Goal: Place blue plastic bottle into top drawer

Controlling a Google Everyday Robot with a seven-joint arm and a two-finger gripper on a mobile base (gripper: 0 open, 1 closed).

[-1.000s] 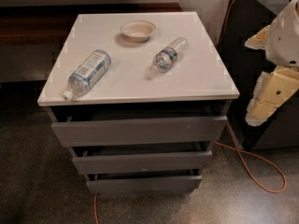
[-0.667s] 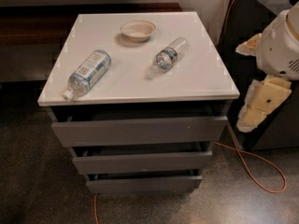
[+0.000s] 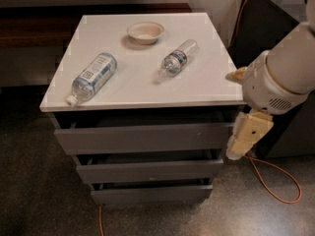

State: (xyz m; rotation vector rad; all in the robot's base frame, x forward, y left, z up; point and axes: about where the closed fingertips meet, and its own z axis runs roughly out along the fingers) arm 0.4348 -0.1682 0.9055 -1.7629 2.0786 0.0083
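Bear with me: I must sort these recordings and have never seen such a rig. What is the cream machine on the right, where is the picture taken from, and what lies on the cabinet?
The cream shape is a robot's arm. Its gripper, a two-finger clamp, hangs at the arm's lower end, beside the right side of the cabinet, a little higher than the cabinet's top. There is only one camera. It looks down on the cabinet from the front, and where it is mounted is not known. On the white top lie a blue plastic bottle on its side at the left, a smaller bottle on its side at the right, and a pale bowl at the back. Below are three grey drawers, and the top drawer is the tallest. The gripper holds nothing, as both bottles lie on the top.
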